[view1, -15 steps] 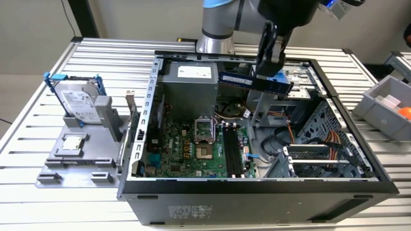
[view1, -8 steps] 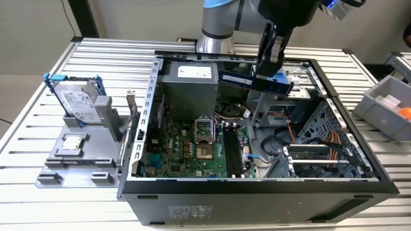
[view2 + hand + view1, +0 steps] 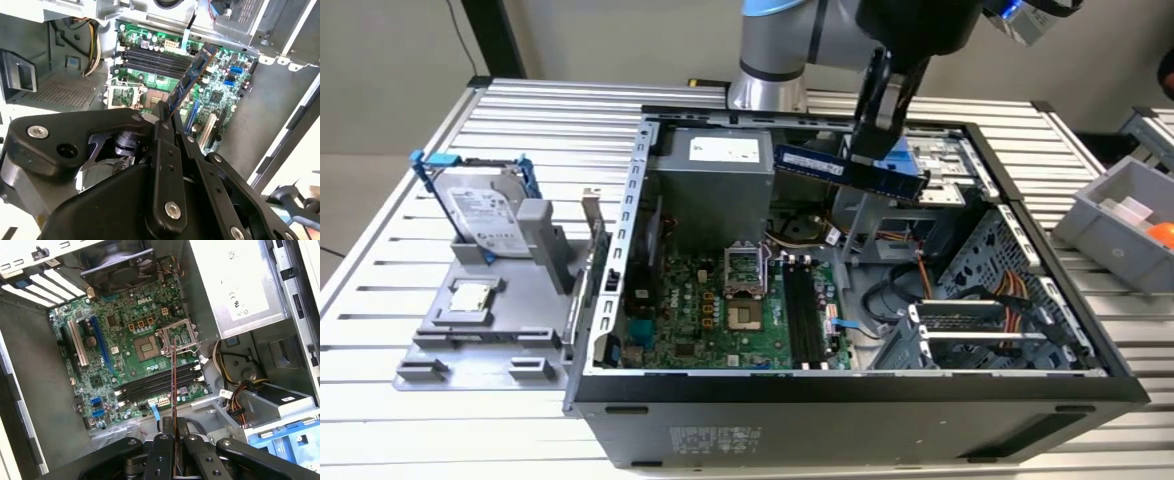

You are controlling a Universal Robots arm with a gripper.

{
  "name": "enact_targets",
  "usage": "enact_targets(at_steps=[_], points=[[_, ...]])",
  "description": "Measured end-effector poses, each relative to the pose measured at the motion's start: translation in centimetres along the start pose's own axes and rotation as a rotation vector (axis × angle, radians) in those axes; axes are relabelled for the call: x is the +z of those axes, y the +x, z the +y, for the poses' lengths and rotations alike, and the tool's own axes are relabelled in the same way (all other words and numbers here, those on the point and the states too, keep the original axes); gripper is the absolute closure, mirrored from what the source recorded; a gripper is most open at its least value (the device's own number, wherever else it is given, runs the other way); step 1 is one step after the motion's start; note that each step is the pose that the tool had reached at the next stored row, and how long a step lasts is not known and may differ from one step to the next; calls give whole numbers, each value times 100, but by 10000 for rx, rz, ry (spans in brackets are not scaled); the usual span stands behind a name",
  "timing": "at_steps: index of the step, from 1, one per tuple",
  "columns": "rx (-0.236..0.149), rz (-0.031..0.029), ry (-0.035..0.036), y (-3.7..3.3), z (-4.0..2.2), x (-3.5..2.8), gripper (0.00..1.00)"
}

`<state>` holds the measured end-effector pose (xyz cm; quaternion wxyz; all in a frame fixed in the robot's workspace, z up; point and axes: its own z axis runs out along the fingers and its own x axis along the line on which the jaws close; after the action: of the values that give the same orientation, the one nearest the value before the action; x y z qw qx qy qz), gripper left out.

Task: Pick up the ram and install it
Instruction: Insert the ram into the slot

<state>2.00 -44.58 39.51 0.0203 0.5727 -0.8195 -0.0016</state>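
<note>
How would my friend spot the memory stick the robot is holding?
Find the big open computer case on the slatted table. Above it, the gripper pinches the ram: a long, thin blue stick with dark chips, unlike the boxy silver hard drive outside the case.

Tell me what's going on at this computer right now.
The arm's gripper is shut on the ram, holding it in the air above the open computer case, over the motherboard. It is not seated: the dark memory slots below look empty. At the exterior view's left, a hard drive and a processor chip sit on a grey holder outside the case.
</note>
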Motion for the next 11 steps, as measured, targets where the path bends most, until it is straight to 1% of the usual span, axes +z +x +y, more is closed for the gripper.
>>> enact_targets(at_steps=[11], points=[[681, -15, -20, 0, 0, 0, 100]])
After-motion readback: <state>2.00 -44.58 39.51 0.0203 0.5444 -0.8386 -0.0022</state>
